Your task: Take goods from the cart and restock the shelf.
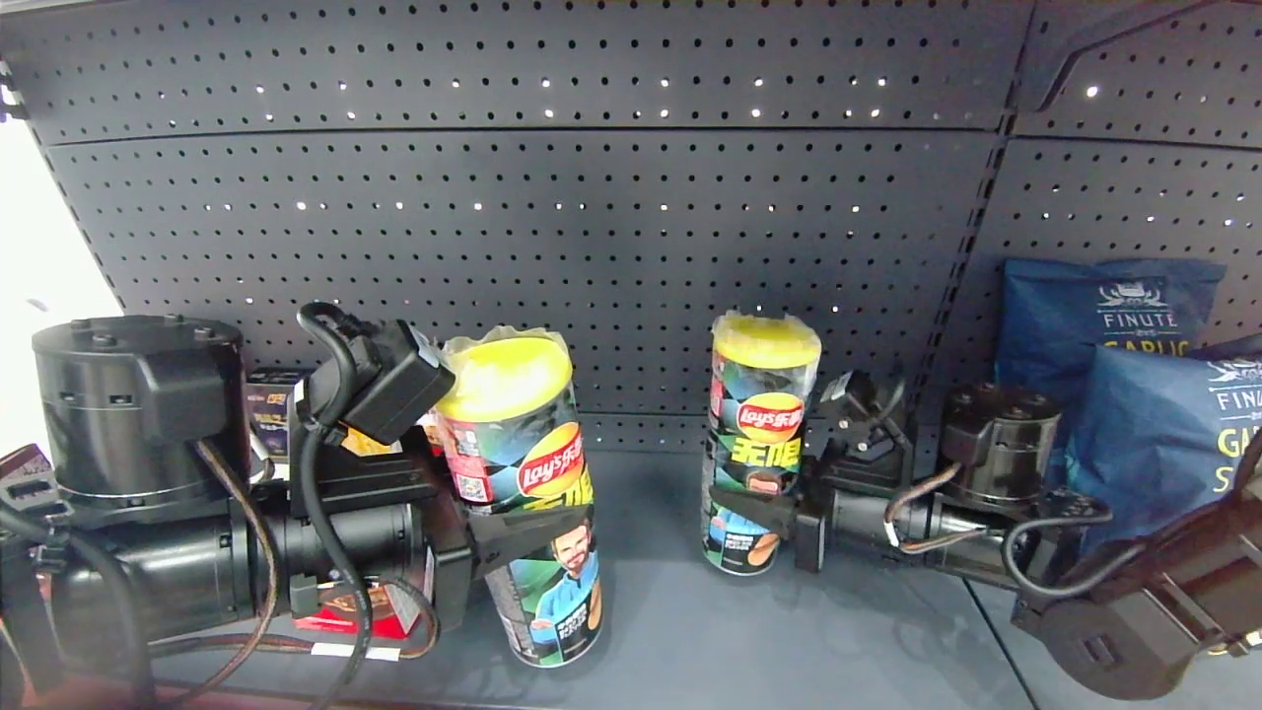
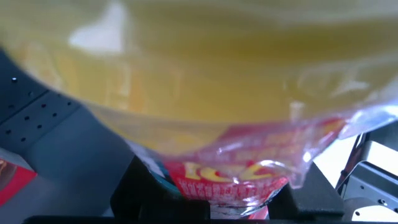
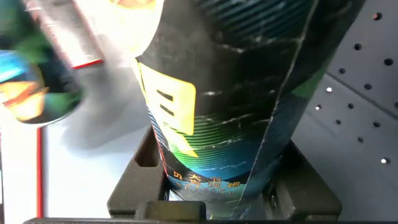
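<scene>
Two tall chip cans with yellow lids are over the grey shelf [image 1: 789, 641]. The left can [image 1: 527, 463] leans a little, its base near the shelf's front edge. My left gripper [image 1: 537, 532] is shut around its middle. From the left wrist, the yellow lid [image 2: 205, 68] looms close, with the dark fingers [image 2: 134, 193] on either side of the can below it. The right can [image 1: 759, 434] stands upright farther back, and my right gripper [image 1: 754, 508] is shut on its lower half. The right wrist view has this can [image 3: 224, 106] held between the gripper [image 3: 217, 193].
A dark pegboard wall [image 1: 592, 247] backs the shelf. Two blue snack bags [image 1: 1104, 316] [image 1: 1163, 434] stand at the right. Small boxes [image 1: 271, 404] sit behind my left arm and a red box [image 1: 355, 619] lies under it. Open shelf floor lies between the cans.
</scene>
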Controlling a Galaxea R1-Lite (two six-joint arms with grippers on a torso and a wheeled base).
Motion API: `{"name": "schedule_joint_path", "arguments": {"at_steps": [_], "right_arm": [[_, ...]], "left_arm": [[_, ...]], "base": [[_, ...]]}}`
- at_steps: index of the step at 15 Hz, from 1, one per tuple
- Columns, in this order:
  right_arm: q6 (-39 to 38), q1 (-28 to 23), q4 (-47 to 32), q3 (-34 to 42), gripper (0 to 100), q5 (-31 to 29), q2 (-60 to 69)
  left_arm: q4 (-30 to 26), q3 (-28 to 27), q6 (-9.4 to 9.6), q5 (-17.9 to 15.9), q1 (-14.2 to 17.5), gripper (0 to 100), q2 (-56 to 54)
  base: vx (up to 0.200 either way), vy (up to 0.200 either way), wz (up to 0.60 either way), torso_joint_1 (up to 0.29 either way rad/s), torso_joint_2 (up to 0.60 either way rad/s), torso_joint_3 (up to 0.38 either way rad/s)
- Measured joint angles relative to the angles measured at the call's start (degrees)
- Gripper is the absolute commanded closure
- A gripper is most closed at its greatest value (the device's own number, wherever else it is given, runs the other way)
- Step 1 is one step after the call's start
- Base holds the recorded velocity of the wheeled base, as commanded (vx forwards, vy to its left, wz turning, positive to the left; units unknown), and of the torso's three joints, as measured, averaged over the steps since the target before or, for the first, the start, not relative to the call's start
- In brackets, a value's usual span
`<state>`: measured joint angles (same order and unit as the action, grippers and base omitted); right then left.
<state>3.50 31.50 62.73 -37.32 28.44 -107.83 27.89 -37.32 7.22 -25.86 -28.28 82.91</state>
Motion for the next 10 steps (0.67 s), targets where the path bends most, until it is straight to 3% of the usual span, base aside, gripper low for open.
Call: {"name": "schedule_joint_path", "arguments": {"at_steps": [4,7,10], "right_arm": [[0.0,1.7,1.6,8.2,100,-0.5,5.6],[-2.4,5.0,2.9,11.1,100,-6.1,7.9],[-4.2,7.9,5.3,13.2,100,-7.3,8.6]], "left_arm": [[0.0,-0.7,0.0,0.1,0.0,100,0.6],[0.0,-1.0,0.0,0.1,0.0,100,1.1],[0.0,-1.2,0.0,0.4,0.0,100,1.5]], "base": [[0.0,0.0,0.0,0.0,0.0,0.0],[0.0,0.0,0.0,0.0,0.0,0.0],[0.0,0.0,0.0,0.0,0.0,0.0]]}}
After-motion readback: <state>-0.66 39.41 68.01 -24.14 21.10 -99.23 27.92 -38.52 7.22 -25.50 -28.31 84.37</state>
